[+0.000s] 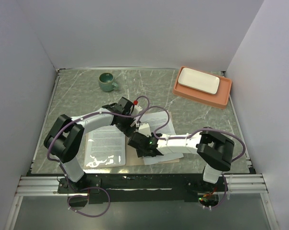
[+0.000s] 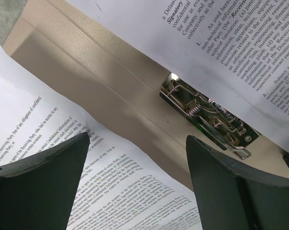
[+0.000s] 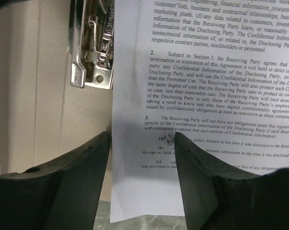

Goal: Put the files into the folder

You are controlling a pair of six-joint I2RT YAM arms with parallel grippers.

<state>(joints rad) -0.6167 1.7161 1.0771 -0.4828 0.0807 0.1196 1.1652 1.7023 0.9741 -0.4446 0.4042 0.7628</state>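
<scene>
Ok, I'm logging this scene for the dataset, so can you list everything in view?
table: one, grey-green marbled, under everything
mug: one, green, far side, left of centre
tray: one, orange, far right corner
plate: one, white, on the tray
folder: one, tan, open flat near the arms
clip: one, shiny metal, at the folder's centre
files: two sheets seen, white with black text, one over each folder half
left gripper: one, black, open over the folder's centre
right gripper: one, black, open over the right sheet's edge
</scene>
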